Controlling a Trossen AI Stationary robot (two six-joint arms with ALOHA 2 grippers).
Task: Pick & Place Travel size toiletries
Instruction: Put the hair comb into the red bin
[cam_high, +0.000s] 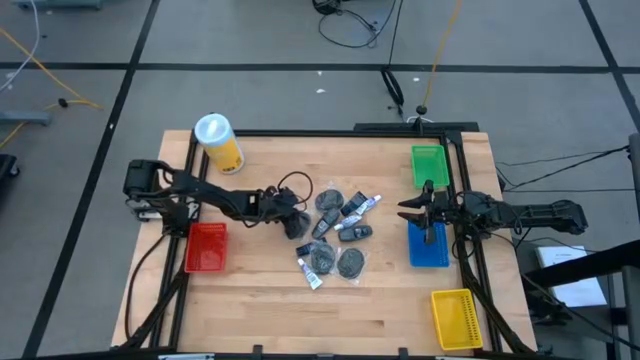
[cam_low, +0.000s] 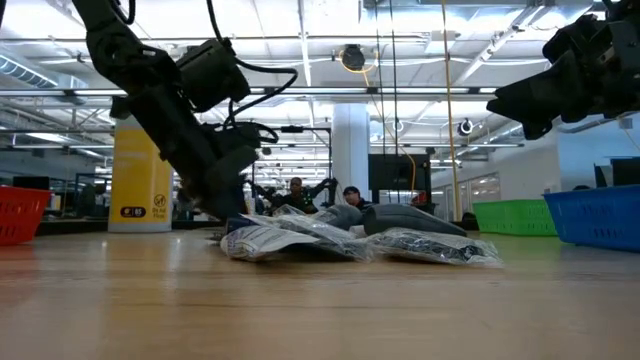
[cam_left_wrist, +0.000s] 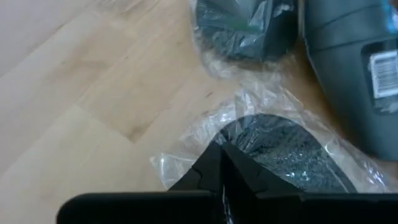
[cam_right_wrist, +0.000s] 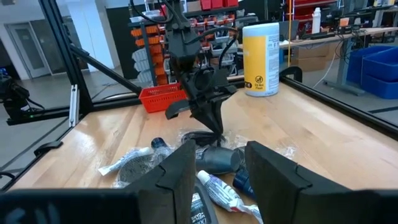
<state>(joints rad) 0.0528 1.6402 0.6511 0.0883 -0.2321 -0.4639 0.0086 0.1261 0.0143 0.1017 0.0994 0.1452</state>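
While the right claw (cam_high: 412, 212) hangs parted and empty above the blue bin (cam_high: 428, 248), the left claw (cam_left_wrist: 221, 163) sits clenched on the plastic wrap of a round dark packet (cam_left_wrist: 287, 150), at the left edge of the toiletries (cam_high: 338, 238) heaped mid-counter (cam_high: 300, 310).

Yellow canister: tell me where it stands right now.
In the high view the yellow canister stands upright at the table's far left corner, beyond the red bin and to the left of the toiletry pile.
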